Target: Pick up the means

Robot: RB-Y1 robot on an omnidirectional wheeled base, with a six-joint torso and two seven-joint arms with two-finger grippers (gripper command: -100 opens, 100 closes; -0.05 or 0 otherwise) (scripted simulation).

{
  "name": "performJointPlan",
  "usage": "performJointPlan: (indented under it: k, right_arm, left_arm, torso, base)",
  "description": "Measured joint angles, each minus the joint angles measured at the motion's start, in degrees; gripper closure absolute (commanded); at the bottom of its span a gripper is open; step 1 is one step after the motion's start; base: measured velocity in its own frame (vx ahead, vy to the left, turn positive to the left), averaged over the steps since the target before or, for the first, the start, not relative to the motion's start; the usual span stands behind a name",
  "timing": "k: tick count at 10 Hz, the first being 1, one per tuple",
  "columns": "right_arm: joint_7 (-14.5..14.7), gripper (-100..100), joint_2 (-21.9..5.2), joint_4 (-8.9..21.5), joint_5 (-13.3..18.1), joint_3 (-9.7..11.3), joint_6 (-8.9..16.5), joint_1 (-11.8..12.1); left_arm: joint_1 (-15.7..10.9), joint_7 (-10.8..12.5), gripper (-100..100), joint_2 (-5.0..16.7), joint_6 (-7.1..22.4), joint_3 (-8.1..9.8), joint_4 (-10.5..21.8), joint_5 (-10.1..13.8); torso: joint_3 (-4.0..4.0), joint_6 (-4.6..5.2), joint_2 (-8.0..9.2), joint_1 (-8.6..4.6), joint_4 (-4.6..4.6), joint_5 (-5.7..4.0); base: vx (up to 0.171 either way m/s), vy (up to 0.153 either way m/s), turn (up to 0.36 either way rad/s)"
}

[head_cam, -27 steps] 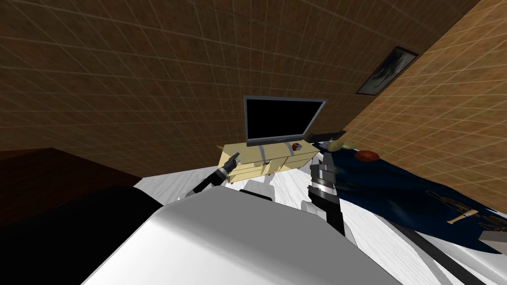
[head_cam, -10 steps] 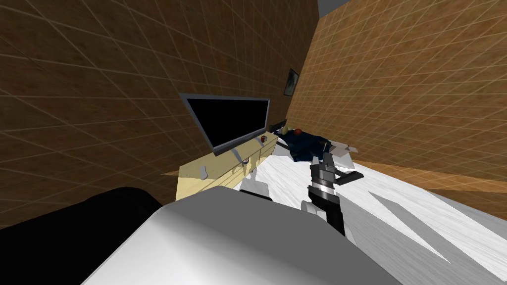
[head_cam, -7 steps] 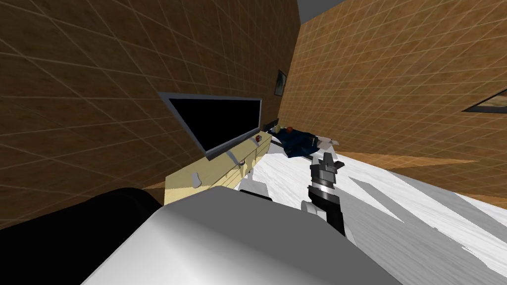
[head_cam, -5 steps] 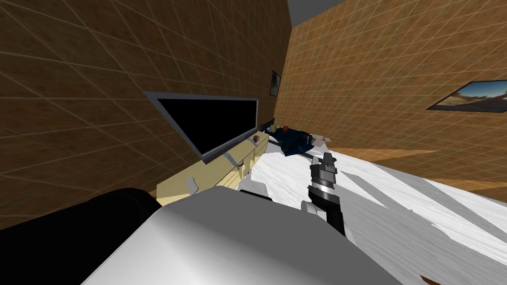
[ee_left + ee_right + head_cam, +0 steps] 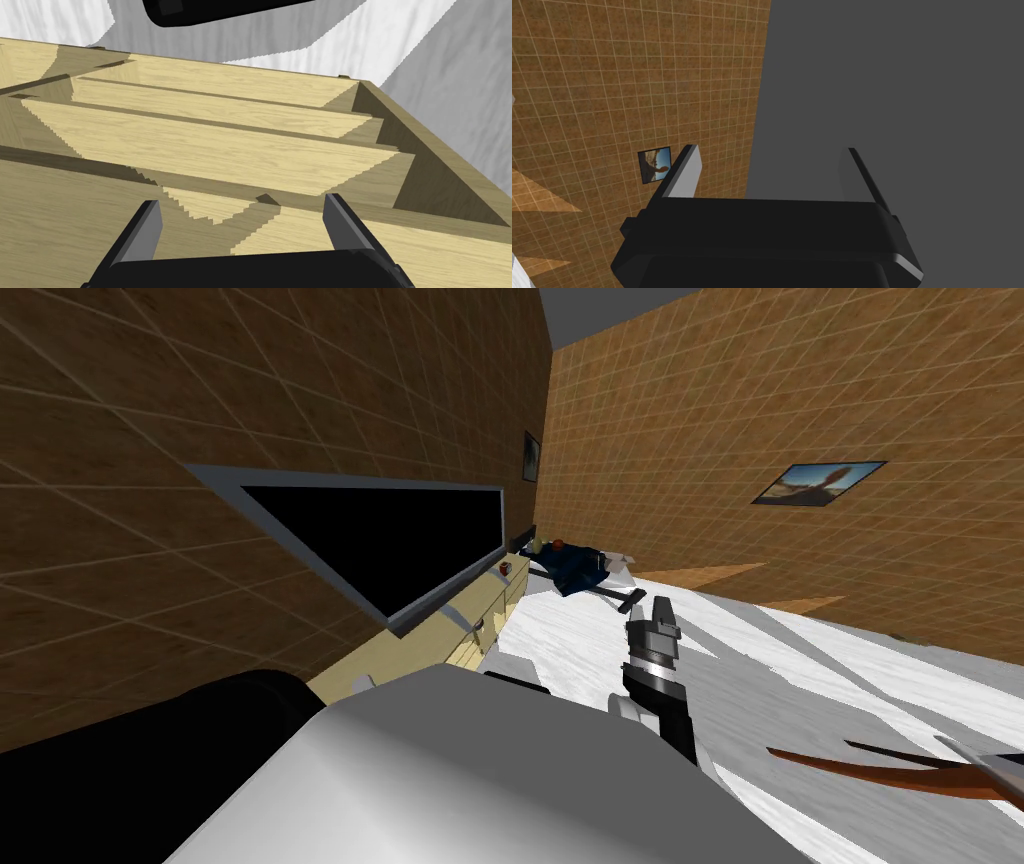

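Seemingly the means is the small red-and-white object (image 5: 507, 568) on the pale wood cabinet (image 5: 440, 640). It is too small for its shape to be read, and I cannot tell for certain that it is the thing meant. It sits on the cabinet top just past the far lower corner of the television (image 5: 390, 538), a black screen in a grey frame.

From the right gripper (image 5: 660, 608), raised over the white floor (image 5: 800, 658), that object lies at about 10 o'clock and well apart. At about 11 o'clock, farther off, a dark blue cloth (image 5: 577, 570) lies on the floor with an orange ball (image 5: 562, 542) at its far edge. At about 4 o'clock a curved brown piece (image 5: 880, 775) crosses the floor.

The right arm's fingers (image 5: 684, 172) stand apart and hold nothing. The left gripper (image 5: 242, 200) points down at the cabinet's stepped pale wood fronts, its blades spread wide with nothing between them.
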Motion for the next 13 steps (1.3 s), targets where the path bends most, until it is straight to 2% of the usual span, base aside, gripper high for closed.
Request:
performJointPlan:
  k: [2,4,6,8,9,10,13]
  right_arm:
    - [0.00,0,-0.01,0.00,0.00,-0.01,0.00,0.01]
    - [0.00,0,-0.01,0.00,0.00,-0.01,0.00,0.01]
    - [0.00,0,0.00,0.00,0.00,0.00,0.00,0.01]
    - [0.00,0,-0.01,0.00,0.00,-0.01,0.00,0.01]
    - [0.00,0,0.00,0.00,0.00,-0.01,0.00,0.03]
    - [0.00,0,0.01,0.00,0.00,-0.01,0.00,0.03]
    - [0.00,0,0.01,0.00,0.00,-0.01,0.00,0.03]
  left_arm:
    - [1.12,1.67,-100,1.04,-0.06,-0.44,3.15,0.73]
    - [2.69,3.10,-100,0.32,1.36,0.60,4.34,0.08]
    - [2.81,3.99,-100,0.06,1.45,0.14,6.52,0.33]
    - [3.20,5.10,-100,-0.74,1.97,0.16,8.44,0.21]
    - [3.19,5.22,0,-0.73,2.01,0.15,8.56,0.22]
    - [3.19,5.21,-100,-0.73,2.01,0.16,8.55,0.22]
    - [1.61,4.29,-100,-3.80,1.73,-0.23,11.36,-0.88]
  torso:
    - [-0.02,-0.01,-0.04,0.19,-0.01,0.05]
    - [-0.01,-0.03,-0.02,0.21,0.00,0.07]
    - [-0.05,0.00,-0.09,-0.03,-0.01,0.00]
    - [-0.01,-0.05,-0.02,0.09,0.00,0.04]
    - [-0.03,-0.10,-0.07,-0.19,0.00,0.00]
    - [-0.07,-0.10,-0.14,-0.40,-0.02,-0.06]
    - [-0.10,-0.10,-0.19,-0.41,-0.03,-0.06]
  base:
    - [-0.001,0.188,-0.415]
    - [-0.019,0.143,-0.231]
    - [-0.012,0.134,-0.358]
    - [-0.038,0.111,-0.156]
    - [-0.004,0.014,0.006]
    - [-0.003,0.020,-0.020]
    - [0.000,0.029,-0.019]
